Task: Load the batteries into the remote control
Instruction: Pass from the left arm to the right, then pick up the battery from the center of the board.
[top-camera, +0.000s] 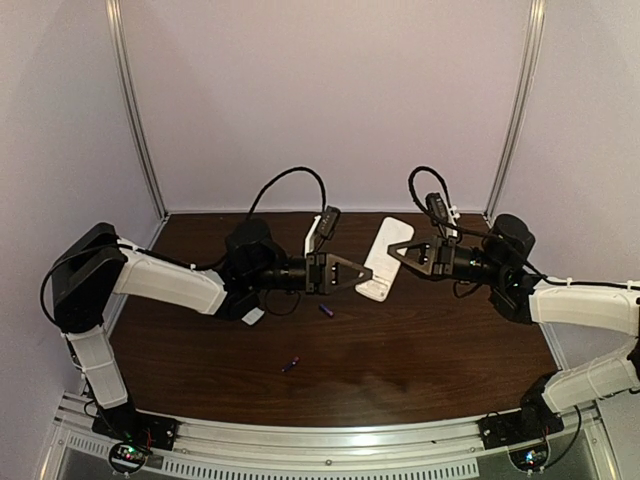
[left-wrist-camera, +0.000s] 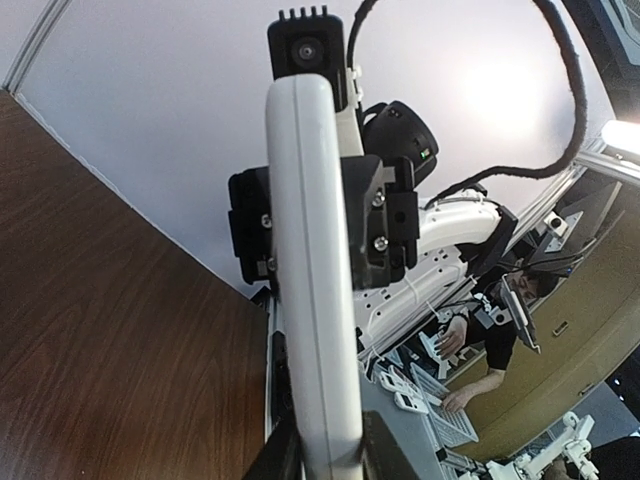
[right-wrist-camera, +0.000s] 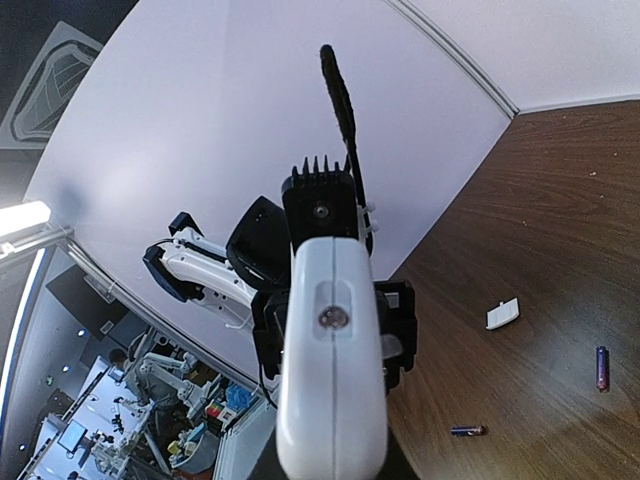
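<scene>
Top view: small flat white rectangular remote control (top-camera: 384, 260), open battery compartment side up, tilted, held over the middle of the tabletop (top-camera: 450, 345) between both arms. Black wedge-shaped left fingers (top-camera: 345, 268) clamped on its near-left end. Matching right fingers (top-camera: 410, 250) clamped on its right edge. Dark brown matte wood grain on the tabletop. Two batteries lying loose, apart from the remote control: tiny purple-blue cylindrical battery (top-camera: 325, 310) just below the left fingers, and a second battery (top-camera: 290, 363) nearer the front, reddish at one end. Small flat white piece (top-camera: 252, 316) beside the left wrist.

Left wrist view: remote control (left-wrist-camera: 315, 300) edge-on, a thin glossy white plastic strip with rounded corners. Left fingers (left-wrist-camera: 283, 455) closed on its near end. Blocky black right fingers (left-wrist-camera: 395, 215), screws showing, pressed on both faces at the far end.

Right wrist view: remote control (right-wrist-camera: 330, 390) edge-on again, rounded end, centre seam, one small metal screw. Left fingers (right-wrist-camera: 400, 335) pinched on both sides. Battery (right-wrist-camera: 601, 367), second battery (right-wrist-camera: 467, 430) and white piece (right-wrist-camera: 503, 313) on the wood grain.
</scene>
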